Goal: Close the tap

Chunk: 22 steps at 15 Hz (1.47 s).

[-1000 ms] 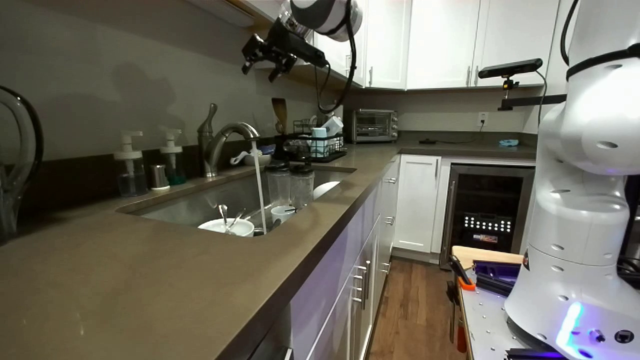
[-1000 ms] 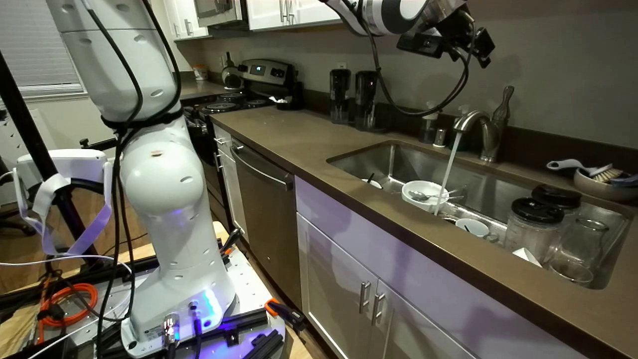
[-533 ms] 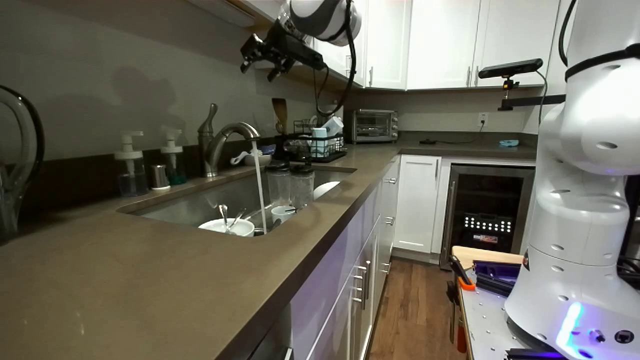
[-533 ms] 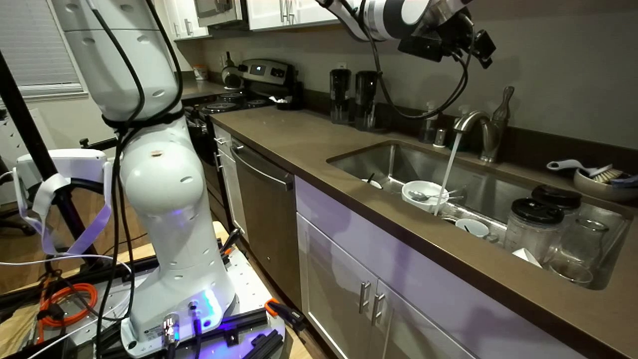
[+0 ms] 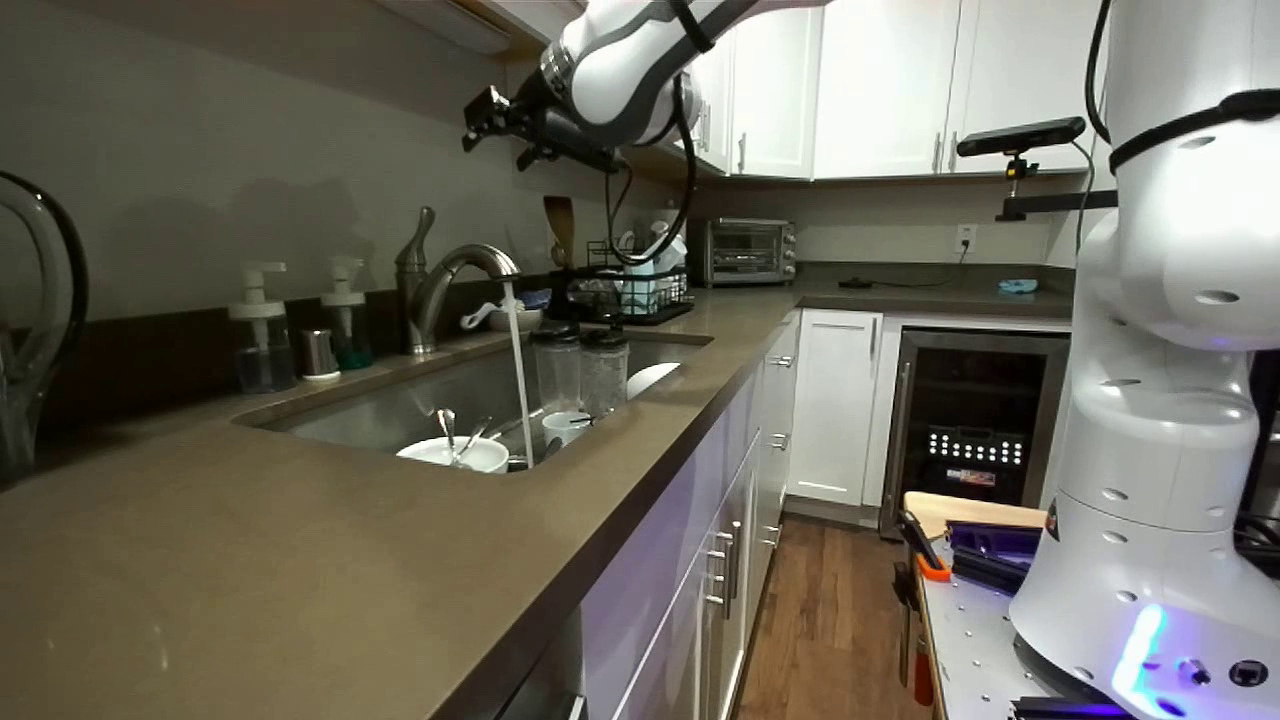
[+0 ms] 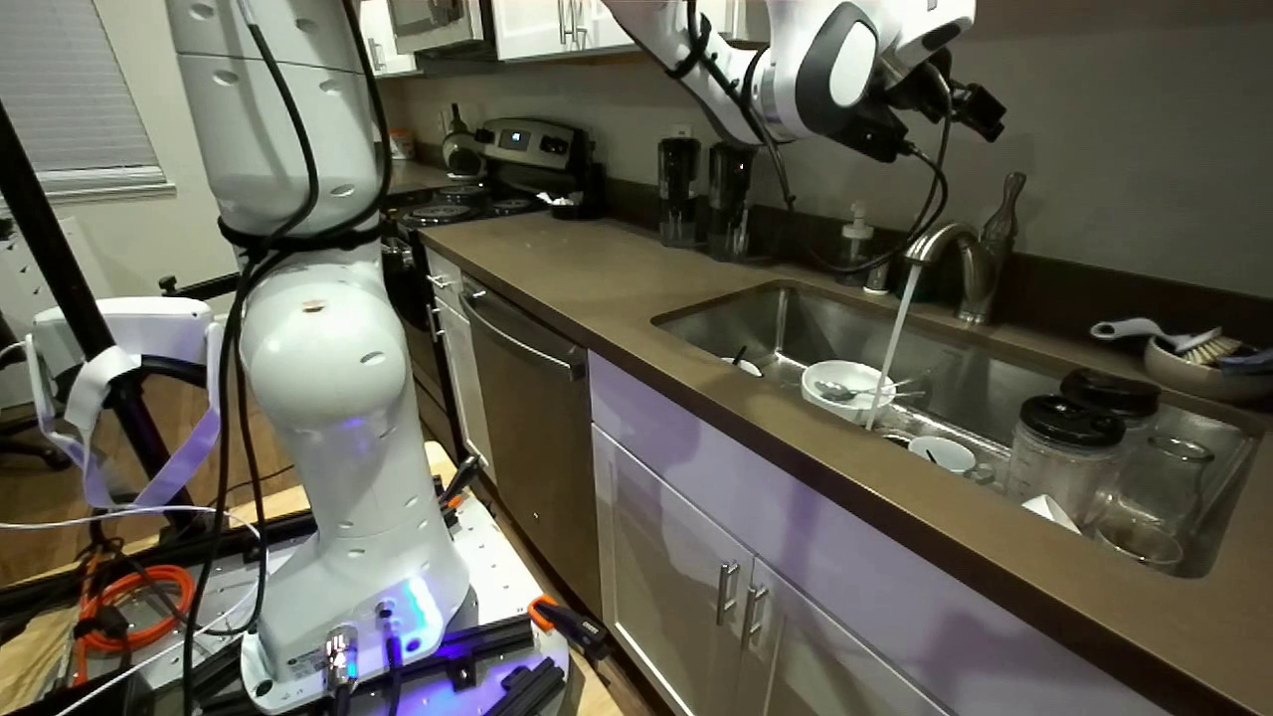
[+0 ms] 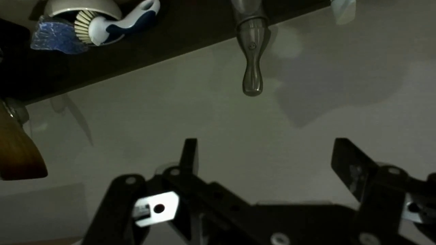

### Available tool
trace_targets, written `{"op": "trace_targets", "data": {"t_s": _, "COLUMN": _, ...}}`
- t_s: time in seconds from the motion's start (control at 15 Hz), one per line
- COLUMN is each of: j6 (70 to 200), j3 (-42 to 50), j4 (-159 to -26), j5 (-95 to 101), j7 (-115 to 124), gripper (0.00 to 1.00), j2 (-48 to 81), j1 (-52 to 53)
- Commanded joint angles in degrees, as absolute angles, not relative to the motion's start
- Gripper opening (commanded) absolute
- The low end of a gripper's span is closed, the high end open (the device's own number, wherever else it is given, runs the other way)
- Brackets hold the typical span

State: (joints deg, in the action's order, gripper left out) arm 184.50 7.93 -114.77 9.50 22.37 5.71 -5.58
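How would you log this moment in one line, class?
task: close tap, pending | water: running into sink | lever: untouched | gripper: open, empty, higher than lever

The tool (image 7: 265,146) hangs high (jaws apart).

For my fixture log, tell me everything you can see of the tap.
The tap looks like brushed, silvery-grey metal. It stands on the counter behind the sink; its curved spout arches out over it, and water runs from the end, so the tap is open. The lever handle rises at a slight lean, narrowing to a waist below its rounded tip; a small round mark shows on it. The gripper is not touching it.
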Motion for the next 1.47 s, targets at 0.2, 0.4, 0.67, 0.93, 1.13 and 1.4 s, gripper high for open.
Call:
{"op": "trace_targets", "data": {"t_s": 0.2, "j6": 182.2, "j3": 9.7, "j4": -102.5, "j5": 9.4, "j7": 23.3, "gripper": 1.0, "j2": 13.7, "j1": -4.0}}
{"op": "trace_targets", "data": {"t_s": 0.4, "j6": 179.4, "j3": 9.1, "j4": -96.5, "j5": 9.1, "j7": 22.8, "gripper": 0.94, "j2": 16.8, "j1": -4.2}}
{"op": "trace_targets", "data": {"t_s": 0.67, "j6": 176.3, "j3": 7.9, "j4": -89.5, "j5": 8.5, "j7": 22.1, "gripper": 0.62, "j2": 21.2, "j1": -4.8}}
{"op": "trace_targets", "data": {"t_s": 0.93, "j6": 176.2, "j3": 7.0, "j4": -83.7, "j5": 8.1, "j7": 21.9, "gripper": 0.35, "j2": 26.0, "j1": -5.5}}
{"op": "trace_targets", "data": {"t_s": 1.13, "j6": 177.4, "j3": 6.7, "j4": -80.1, "j5": 7.9, "j7": 22.0, "gripper": 0.16, "j2": 29.4, "j1": -5.9}}
{"op": "trace_targets", "data": {"t_s": 1.4, "j6": 176.9, "j3": 5.0, "j4": -75.2, "j5": 7.6, "j7": 21.6, "gripper": 0.02, "j2": 33.4, "j1": -7.4}}
